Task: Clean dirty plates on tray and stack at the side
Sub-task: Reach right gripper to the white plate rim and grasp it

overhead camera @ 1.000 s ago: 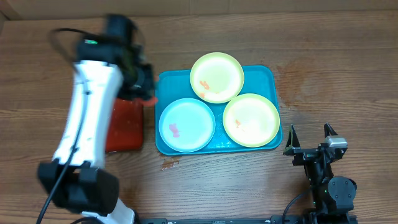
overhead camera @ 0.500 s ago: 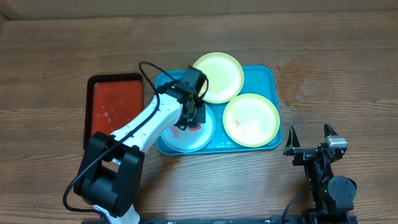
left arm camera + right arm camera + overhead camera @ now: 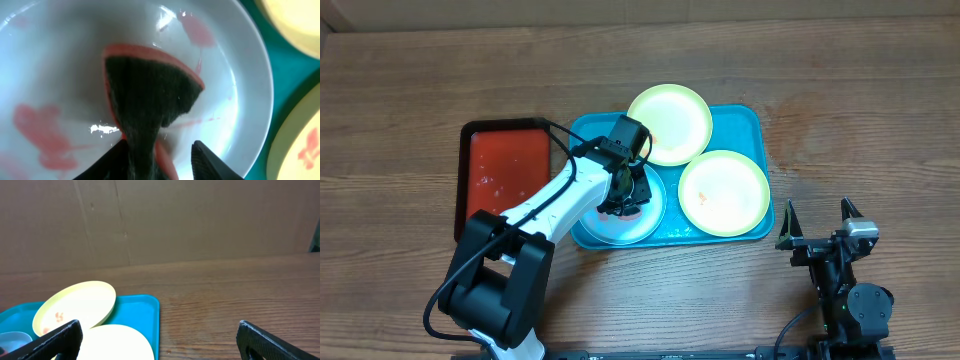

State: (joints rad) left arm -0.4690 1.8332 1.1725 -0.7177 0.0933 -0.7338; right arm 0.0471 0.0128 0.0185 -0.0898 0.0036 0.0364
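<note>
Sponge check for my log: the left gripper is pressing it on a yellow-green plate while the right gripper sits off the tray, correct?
Not quite. The left wrist view shows the left gripper pressing the sponge on the light blue plate, not a yellow-green one. The right gripper is indeed off the tray.

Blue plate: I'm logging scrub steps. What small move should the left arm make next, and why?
Probably drag the sponge, clamped in the left gripper, sideways across the light blue plate toward the pink smears beside it; they look unwiped.
</note>
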